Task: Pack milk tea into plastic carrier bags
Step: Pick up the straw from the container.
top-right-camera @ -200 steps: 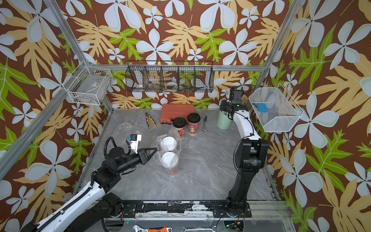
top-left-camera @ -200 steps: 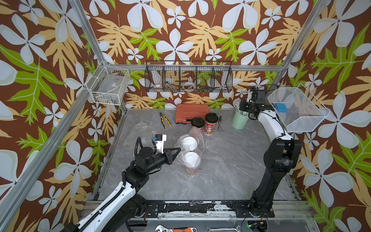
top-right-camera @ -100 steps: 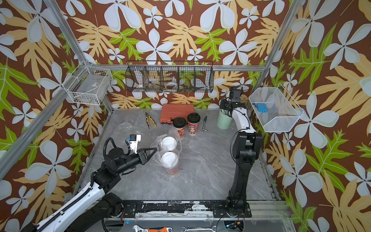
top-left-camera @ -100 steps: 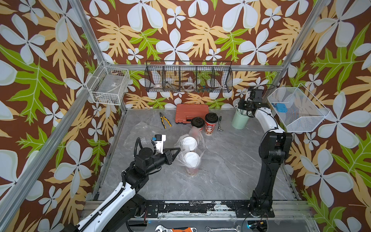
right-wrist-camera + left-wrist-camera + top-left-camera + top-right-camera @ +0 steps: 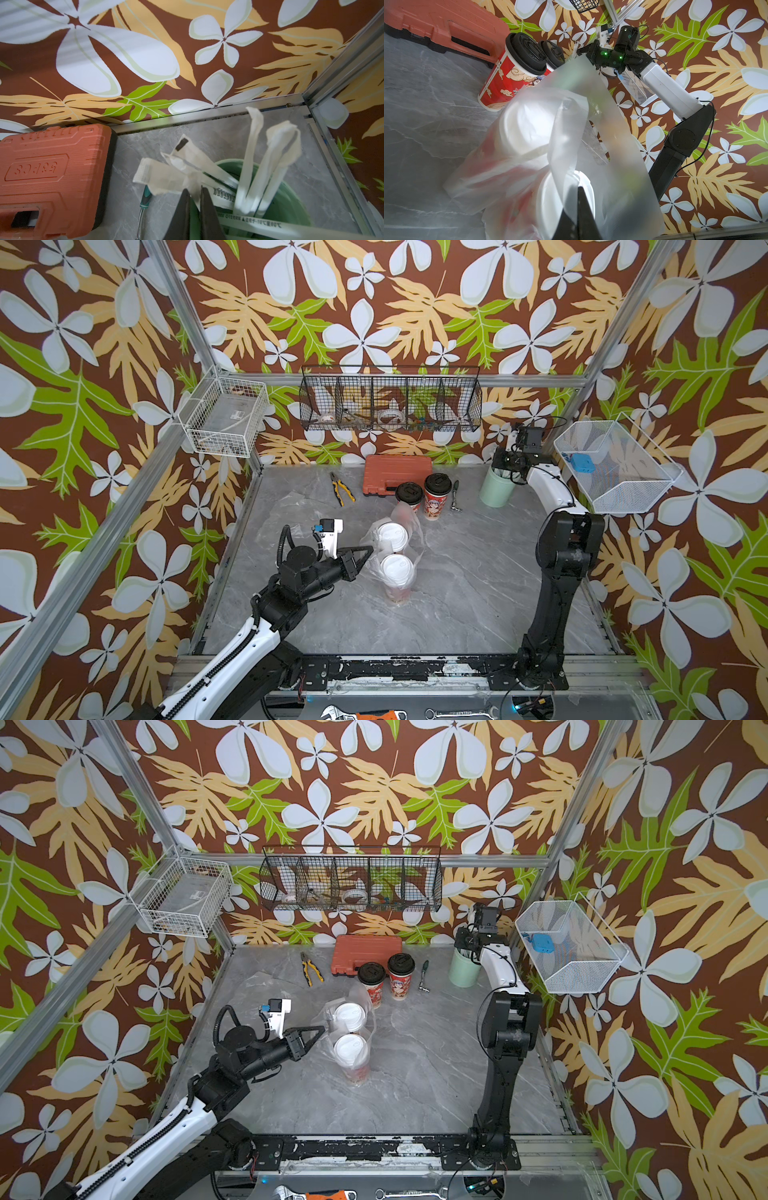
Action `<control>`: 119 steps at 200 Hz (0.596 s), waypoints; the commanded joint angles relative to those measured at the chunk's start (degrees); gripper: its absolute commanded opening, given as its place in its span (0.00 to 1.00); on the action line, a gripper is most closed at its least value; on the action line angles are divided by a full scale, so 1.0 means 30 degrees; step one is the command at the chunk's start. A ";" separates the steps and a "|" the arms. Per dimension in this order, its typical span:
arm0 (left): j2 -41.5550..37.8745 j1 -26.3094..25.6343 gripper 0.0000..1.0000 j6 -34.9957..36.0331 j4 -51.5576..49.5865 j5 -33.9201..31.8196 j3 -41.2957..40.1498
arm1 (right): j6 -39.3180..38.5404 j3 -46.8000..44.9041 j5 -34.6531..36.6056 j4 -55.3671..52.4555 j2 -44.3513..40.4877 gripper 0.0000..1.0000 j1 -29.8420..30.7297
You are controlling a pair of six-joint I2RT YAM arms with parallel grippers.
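Over cup (image 5: 495, 492), right hand (image 5: 195, 189) now around straw (image 5: 182, 176)

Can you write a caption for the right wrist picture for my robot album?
The right gripper pinches a paper-wrapped straw over the green cup, beside an orange tool case.

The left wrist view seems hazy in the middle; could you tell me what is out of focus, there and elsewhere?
Left wrist view: the plastic bag, close to the lens, is a milky blur; the black-lidded cup behind is sharp. Right wrist view: the wrapped straws are soft, the orange case crisper. Both top views: sharp, evenly lit.
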 commanded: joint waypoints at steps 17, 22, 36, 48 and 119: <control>-0.0008 0.0005 0.00 -0.0051 0.0560 0.0029 0.0030 | 0.0053 -0.0911 0.0339 0.0459 -0.1549 0.01 -0.0003; -0.0024 0.0019 0.00 -0.0077 0.0571 0.0046 0.0031 | 0.0081 -0.1060 0.0425 0.0430 -0.1788 0.01 0.0006; -0.0025 0.0027 0.00 -0.0066 0.0555 0.0066 0.0031 | 0.0172 -0.1645 0.0622 0.0511 -0.2550 0.00 0.0027; -0.0025 0.0008 0.00 -0.0051 0.0522 0.0091 0.0031 | 0.0194 -0.2271 0.0914 0.0708 -0.3281 0.00 0.0024; 0.0064 0.0027 0.00 0.0067 0.0452 0.0152 0.0133 | 0.0231 -0.3818 0.2756 -0.0039 -0.7432 0.00 0.0032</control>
